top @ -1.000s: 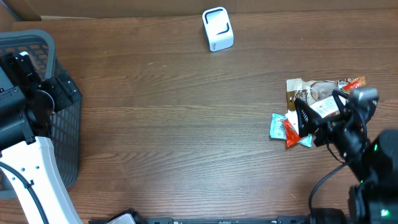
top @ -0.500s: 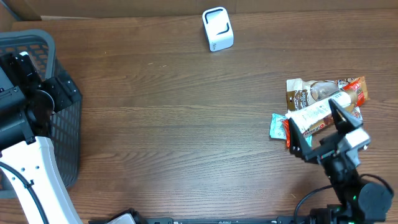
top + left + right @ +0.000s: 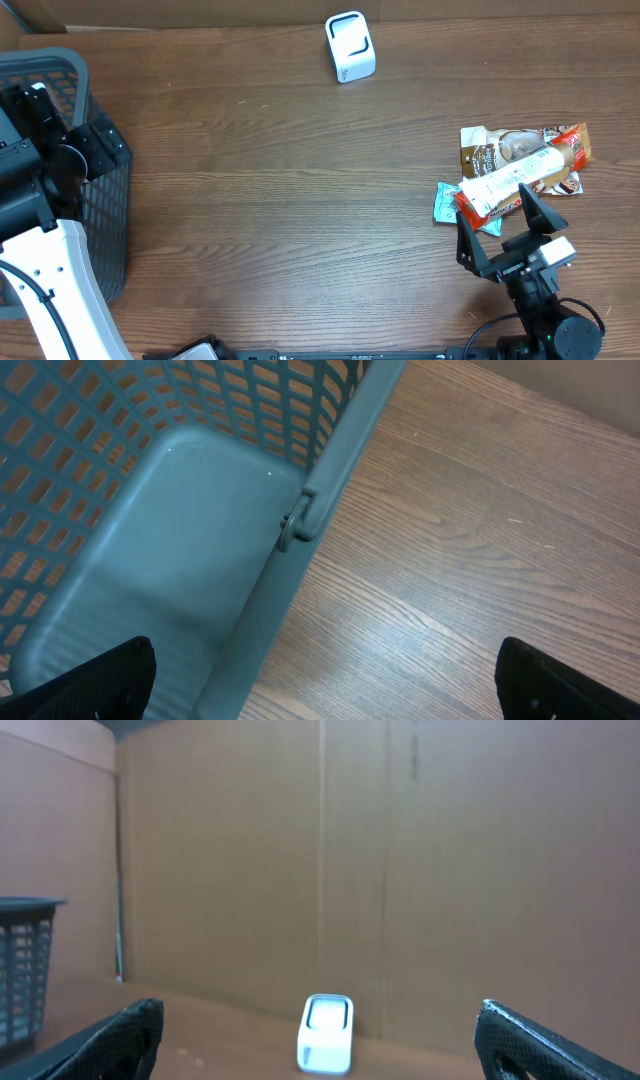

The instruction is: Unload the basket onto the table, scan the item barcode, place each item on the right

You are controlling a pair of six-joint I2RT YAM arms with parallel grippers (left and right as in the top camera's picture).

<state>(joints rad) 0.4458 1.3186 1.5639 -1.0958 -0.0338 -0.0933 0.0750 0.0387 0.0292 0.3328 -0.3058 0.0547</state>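
Note:
A small pile of snack packets lies at the table's right: a white and red bar point(image 3: 505, 187) across a brown packet point(image 3: 495, 152) and a teal packet point(image 3: 444, 203). The white barcode scanner point(image 3: 350, 47) stands at the far middle edge, and the right wrist view shows the scanner point(image 3: 326, 1035) straight ahead in the distance. My right gripper point(image 3: 500, 228) hovers open just in front of the pile, holding nothing. My left gripper point(image 3: 330, 690) is open and empty above the basket's rim at the far left.
A grey-blue mesh basket point(image 3: 40, 70) stands at the left edge; its wall and handle clip point(image 3: 300, 525) fill about the left half of the left wrist view. A cardboard wall point(image 3: 400, 850) closes the table's far side. Bare wood lies between basket and packets.
My right gripper has drawn back from over the packets toward the front edge, still open, uncovering the pile. The left arm has not moved.

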